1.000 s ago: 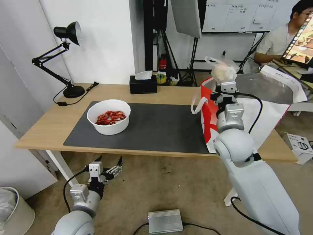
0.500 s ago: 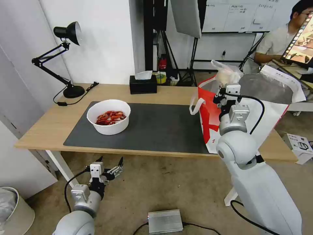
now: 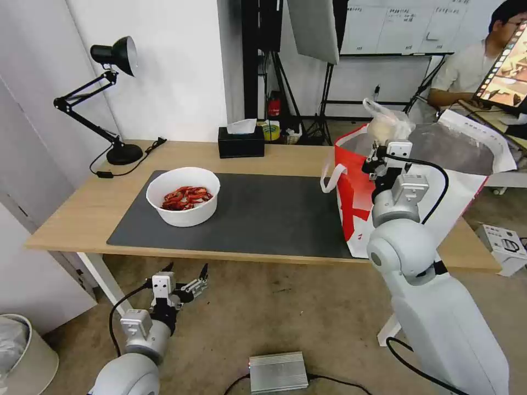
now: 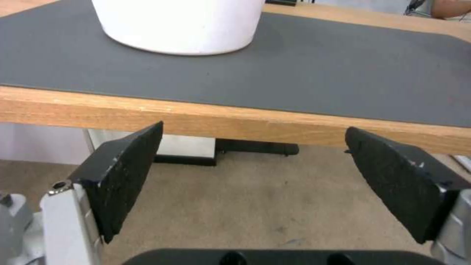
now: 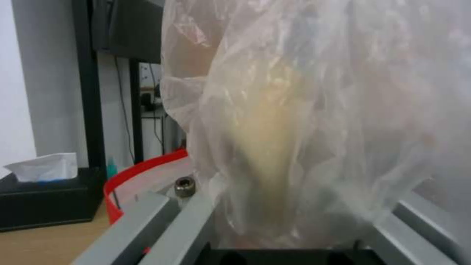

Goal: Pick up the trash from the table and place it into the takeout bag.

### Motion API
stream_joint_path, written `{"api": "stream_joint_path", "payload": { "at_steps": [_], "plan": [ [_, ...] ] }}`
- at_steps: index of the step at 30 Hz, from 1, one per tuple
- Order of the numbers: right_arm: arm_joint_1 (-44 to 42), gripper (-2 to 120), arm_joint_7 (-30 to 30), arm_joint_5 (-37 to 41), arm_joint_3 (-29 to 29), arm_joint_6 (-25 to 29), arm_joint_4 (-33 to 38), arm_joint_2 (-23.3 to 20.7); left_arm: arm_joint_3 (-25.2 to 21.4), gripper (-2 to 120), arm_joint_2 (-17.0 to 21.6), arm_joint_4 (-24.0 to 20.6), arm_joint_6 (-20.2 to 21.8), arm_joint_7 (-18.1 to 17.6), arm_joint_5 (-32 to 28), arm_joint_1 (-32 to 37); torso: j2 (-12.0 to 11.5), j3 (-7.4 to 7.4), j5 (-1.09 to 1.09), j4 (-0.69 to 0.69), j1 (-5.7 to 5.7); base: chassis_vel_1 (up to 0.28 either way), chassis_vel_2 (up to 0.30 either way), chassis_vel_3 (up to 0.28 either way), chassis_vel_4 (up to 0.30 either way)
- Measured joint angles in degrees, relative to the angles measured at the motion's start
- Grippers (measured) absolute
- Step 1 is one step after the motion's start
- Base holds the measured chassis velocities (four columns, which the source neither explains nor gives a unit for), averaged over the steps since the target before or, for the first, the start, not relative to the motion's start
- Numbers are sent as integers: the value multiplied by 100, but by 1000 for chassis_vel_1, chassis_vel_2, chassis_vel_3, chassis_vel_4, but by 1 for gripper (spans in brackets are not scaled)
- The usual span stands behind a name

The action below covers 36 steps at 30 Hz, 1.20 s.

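Note:
My right gripper (image 3: pixel 386 144) is raised over the open mouth of the white-and-red takeout bag (image 3: pixel 359 192) at the table's right end, shut on a small knotted clear bag (image 3: pixel 387 123) of pale trash; the same clear bag (image 5: pixel 304 121) hangs close before the right wrist camera. A white round bowl (image 3: pixel 183 196) of red crayfish shells stands on the dark grey mat (image 3: pixel 263 214), left of centre. My left gripper (image 3: pixel 184 281) hangs open below the table's front edge, in front of the bowl (image 4: pixel 179 24), nothing between its fingers (image 4: pixel 123 173).
A black tissue box (image 3: pixel 240 141) sits at the back of the light-wood table (image 3: pixel 77 208), a black desk lamp (image 3: pixel 104 93) at its back left. A grey metal box (image 3: pixel 278 371) lies on the floor, a white bin (image 3: pixel 24 351) at lower left.
My right gripper has carried the clear bag slightly to the right, still over the takeout bag's opening. The left arm has not moved.

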Motion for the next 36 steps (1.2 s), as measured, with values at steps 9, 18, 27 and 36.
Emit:
{"api": "stream_joint_path", "payload": {
  "at_steps": [9,18,27,36],
  "plan": [
    [-21,6,71,-7,90,-3,10,1,19,100,2,22,-4,6,-8,-27,0,0,0,0,0,0,0,0,0],
    [-3,6,201,-30,156,144,-6,1,50,100,-4,67,-9,11,-12,-60,0,0,0,0,0,0,0,0,0],
    [-19,6,278,-27,240,179,-30,-23,95,100,6,99,-9,12,-20,-115,0,0,0,0,0,0,0,0,0],
    [-37,7,499,339,214,171,-15,5,123,100,-27,134,-9,12,-27,-131,0,0,0,0,0,0,0,0,0]
  ]
}}
